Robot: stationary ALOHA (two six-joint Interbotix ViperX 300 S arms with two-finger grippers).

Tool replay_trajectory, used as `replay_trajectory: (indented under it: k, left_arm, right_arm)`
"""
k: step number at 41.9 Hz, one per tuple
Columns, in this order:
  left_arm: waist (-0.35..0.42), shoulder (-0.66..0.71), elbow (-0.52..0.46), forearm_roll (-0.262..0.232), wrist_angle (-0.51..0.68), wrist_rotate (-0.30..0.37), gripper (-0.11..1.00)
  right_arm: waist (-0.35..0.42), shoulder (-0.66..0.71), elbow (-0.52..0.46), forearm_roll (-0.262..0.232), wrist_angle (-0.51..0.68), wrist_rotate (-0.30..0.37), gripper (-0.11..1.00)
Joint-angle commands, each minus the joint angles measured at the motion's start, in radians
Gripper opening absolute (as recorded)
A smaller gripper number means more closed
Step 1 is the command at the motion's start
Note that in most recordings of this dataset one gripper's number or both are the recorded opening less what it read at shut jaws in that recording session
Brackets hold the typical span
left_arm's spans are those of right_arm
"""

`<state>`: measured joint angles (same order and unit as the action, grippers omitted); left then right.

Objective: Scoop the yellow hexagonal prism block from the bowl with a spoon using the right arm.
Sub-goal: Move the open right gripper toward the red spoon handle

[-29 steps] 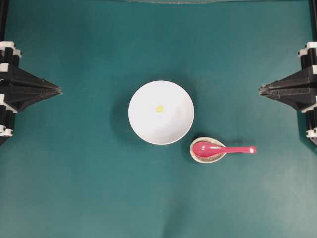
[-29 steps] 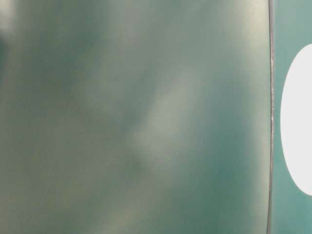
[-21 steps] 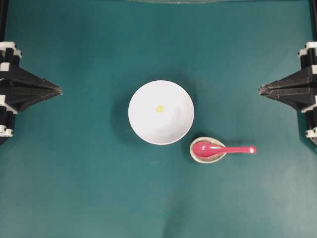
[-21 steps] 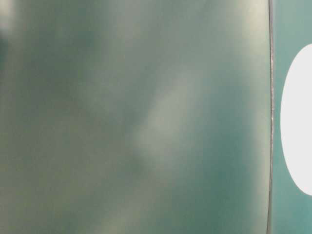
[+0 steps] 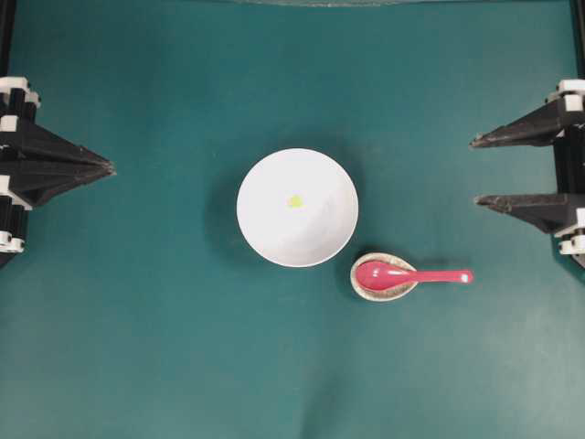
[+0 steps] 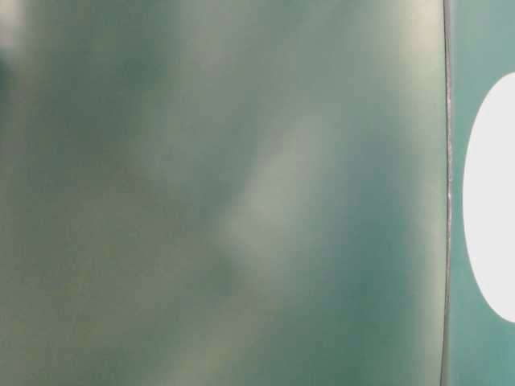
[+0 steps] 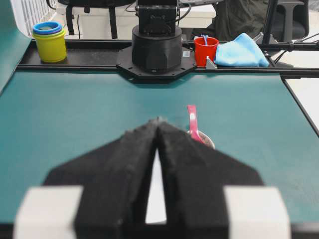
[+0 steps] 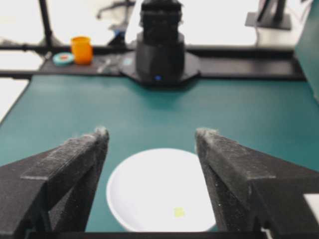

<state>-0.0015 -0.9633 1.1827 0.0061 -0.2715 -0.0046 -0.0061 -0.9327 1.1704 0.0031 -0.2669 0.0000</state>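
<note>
On the green table [image 5: 164, 347] there are two grippers, one bowl, one block, one spoon and one spoon rest. At the left edge, the left gripper [image 5: 110, 167] has its black fingers [image 7: 134, 149] pressed together to a point, holding nothing. In the middle sits the bowl [image 5: 274, 229], round and plain white, with the yellow hexagonal prism block [image 5: 294, 200] inside it, tiny and bright, near the centre. Just right of the bowl and lower, the glossy pink-red spoon [image 5: 402, 275] lies with its oval head in the speckled beige spoon rest [image 5: 361, 288], handle pointing right. At the right edge, the right gripper [image 5: 475, 171] has its fingers [image 8: 84, 154] spread wide, empty.
</note>
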Motion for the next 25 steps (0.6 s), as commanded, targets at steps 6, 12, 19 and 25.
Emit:
replay_trajectory:
  k: [6,12,19,25]
  left_arm:
    - [0.0,0.006,-0.029,0.003,-0.005,-0.002,0.06]
    - [-0.002,0.006,-0.028,0.002,-0.005,-0.002,0.06]
    - [0.0,0.006,-0.029,0.002,-0.005,-0.002,0.06]
    - [0.0,0.006,-0.029,0.003,-0.005,-0.002,0.06]
  right_arm:
    - [-0.002,0.017,-0.015,0.011,-0.006,0.003,0.66]
    - [0.008,0.048,0.0,0.021,-0.034,0.003,0.66]
    - [0.038,0.123,0.046,0.04,-0.149,0.003,0.66]
    - [0.077,0.21,0.098,0.08,-0.281,0.003,0.66]
